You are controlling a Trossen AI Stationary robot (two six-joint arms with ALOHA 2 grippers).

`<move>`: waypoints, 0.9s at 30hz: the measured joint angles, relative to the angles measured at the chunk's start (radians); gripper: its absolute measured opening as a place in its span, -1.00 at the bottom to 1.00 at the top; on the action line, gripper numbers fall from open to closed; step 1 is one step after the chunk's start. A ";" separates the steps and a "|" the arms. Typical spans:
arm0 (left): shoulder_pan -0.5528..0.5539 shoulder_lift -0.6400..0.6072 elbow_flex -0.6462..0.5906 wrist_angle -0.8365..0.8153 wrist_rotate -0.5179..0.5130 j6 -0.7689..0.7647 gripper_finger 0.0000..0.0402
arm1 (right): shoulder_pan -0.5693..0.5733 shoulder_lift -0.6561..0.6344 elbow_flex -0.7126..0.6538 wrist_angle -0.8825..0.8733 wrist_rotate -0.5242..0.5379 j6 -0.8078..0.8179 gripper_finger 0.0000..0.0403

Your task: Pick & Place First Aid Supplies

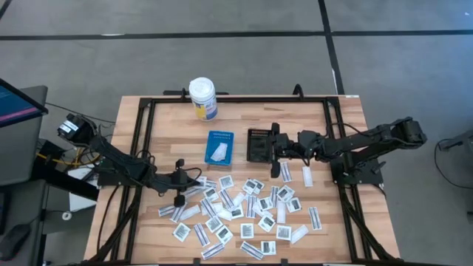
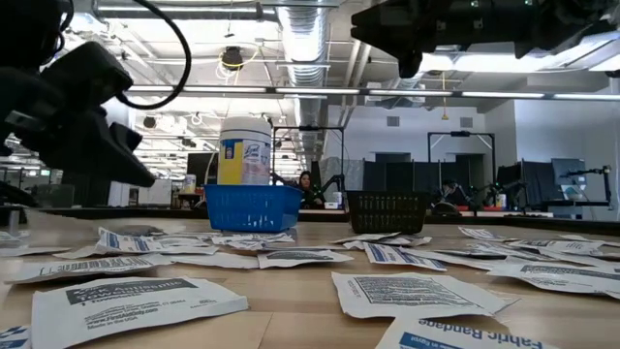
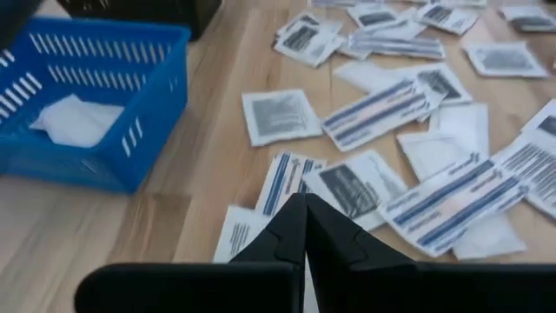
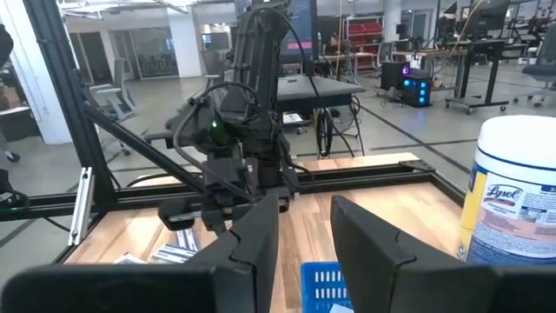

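1. Most of the job is not done yet. Dozens of white packets lie spread over the near half of the wooden table.
2. The blue tray has a few white packets inside it. The black tray sits just beside it, and what it holds cannot be seen.
3. The left gripper is low at the left edge of the pile. Its fingers are shut tight together. In the left wrist view the tips sit right over a packet with blue stripes, but no packet can be seen pinched between them.
4. The right gripper hangs over the black tray. Its fingers stand apart with nothing between them.
5. The white bottle stands at the far side, away from the pile.
6. The far half of the table has open room for moving. A black frame runs around the table's sides, and both arms reach in over it.
7. Some packets lie close to the near edge, so a push could slide them off.
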 joint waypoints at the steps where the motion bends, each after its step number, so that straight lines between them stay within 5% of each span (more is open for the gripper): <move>1: 0.000 0.000 0.000 0.003 0.000 0.001 -0.98 | 0.000 0.003 0.000 0.001 -0.004 0.000 -0.49; 11: 0.000 -0.001 0.001 0.011 0.028 0.002 -0.89 | 0.024 0.190 0.112 0.012 -0.103 -0.117 -0.49; 27: 0.006 0.105 0.003 0.034 0.055 -0.080 -0.22 | 0.013 0.380 0.355 -0.158 -0.102 -0.130 -0.49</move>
